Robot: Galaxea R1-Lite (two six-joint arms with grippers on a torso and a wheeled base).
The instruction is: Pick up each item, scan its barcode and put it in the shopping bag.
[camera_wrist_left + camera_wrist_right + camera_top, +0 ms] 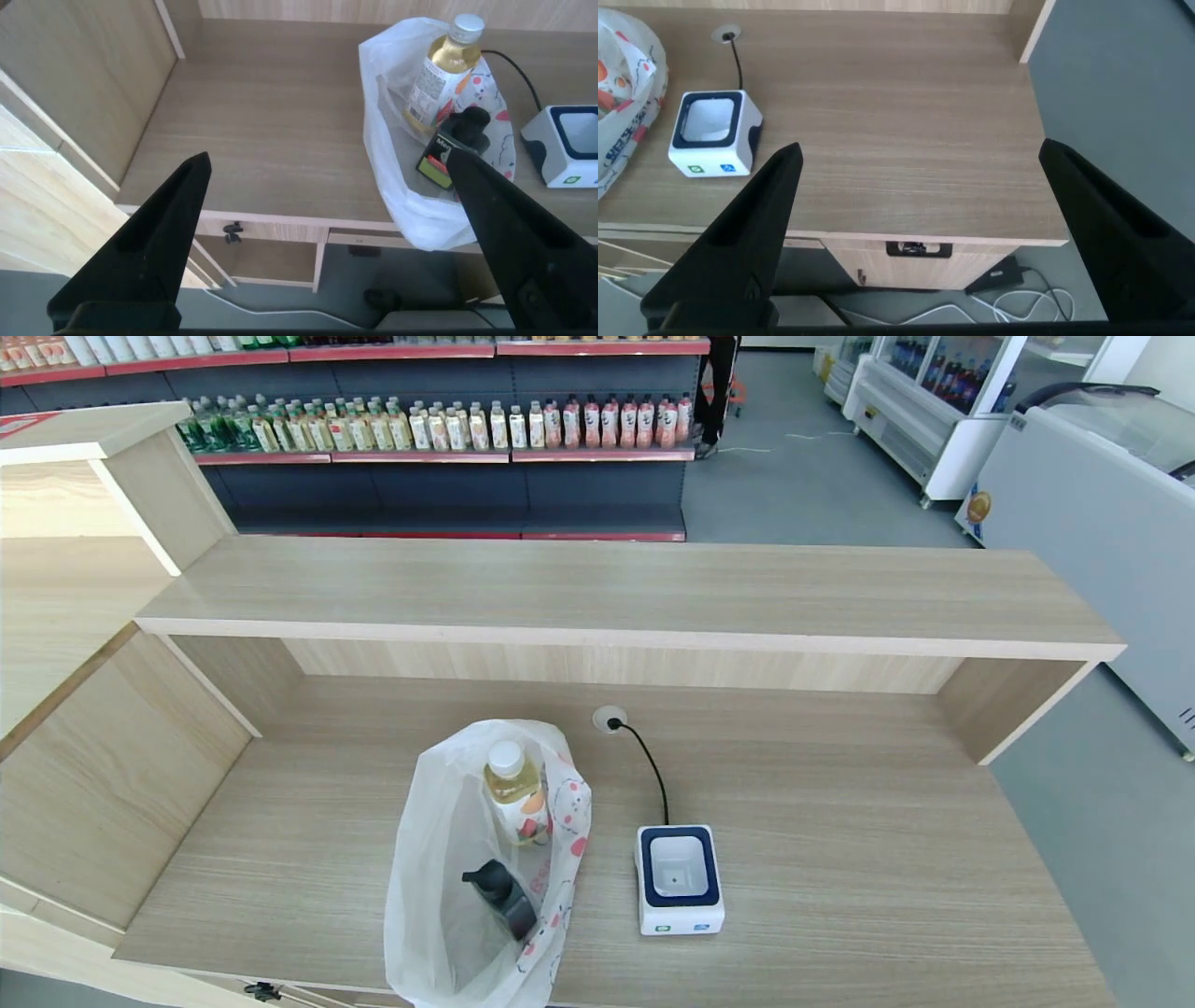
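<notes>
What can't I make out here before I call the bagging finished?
- Shopping bag: its bottom is cut off by the head view's lower edge.
- Dark item in the bag: lower part is sunk in the plastic folds in the head view; partly hidden by a gripper finger in the left wrist view.
- Bottle: base is hidden in the bag's folds in both views.

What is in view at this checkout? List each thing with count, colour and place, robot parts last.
shopping bag: one, white with red print, on counter, left of scanner
drink bottle: one, yellow, white cap, inside the bag
dark bottle: one, black, inside the bag
scanner: one, white and blue, on counter
cable: one, black, scanner to counter hole
shelf bottles: many, green to pink, behind counter
left gripper: one, black, open, off counter's near edge
right gripper: one, black, open, same edge
</notes>
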